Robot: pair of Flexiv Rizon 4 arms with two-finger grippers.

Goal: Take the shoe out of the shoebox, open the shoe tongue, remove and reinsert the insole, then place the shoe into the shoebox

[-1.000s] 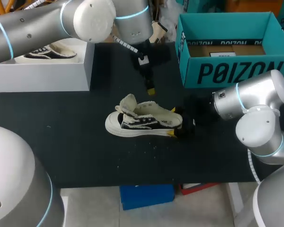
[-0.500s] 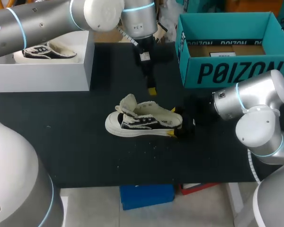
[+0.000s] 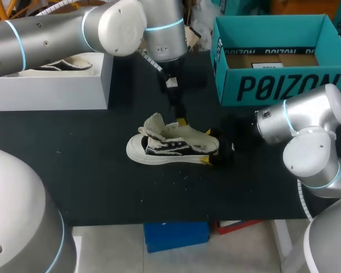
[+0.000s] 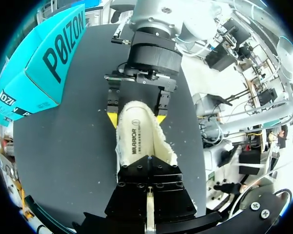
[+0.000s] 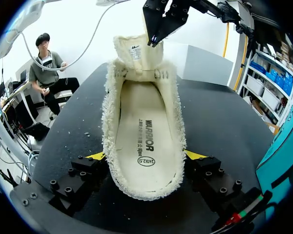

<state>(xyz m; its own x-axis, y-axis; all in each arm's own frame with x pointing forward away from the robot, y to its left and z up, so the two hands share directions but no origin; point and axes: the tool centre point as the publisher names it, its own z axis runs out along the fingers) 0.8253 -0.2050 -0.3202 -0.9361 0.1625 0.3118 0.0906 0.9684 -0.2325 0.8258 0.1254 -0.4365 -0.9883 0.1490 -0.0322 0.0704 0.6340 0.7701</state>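
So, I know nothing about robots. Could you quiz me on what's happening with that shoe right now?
1. True or false: the shoe stands on the table, outside the teal shoebox.
2. Which tool clamps the shoe's heel from both sides? A) left B) right C) neither
3. Fill in: the insole lies ___ the shoe.
Key: 1 true; 2 B, the right tool; 3 inside.

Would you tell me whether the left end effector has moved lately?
Yes: the left end effector has dropped toward the shoe, which lay still.
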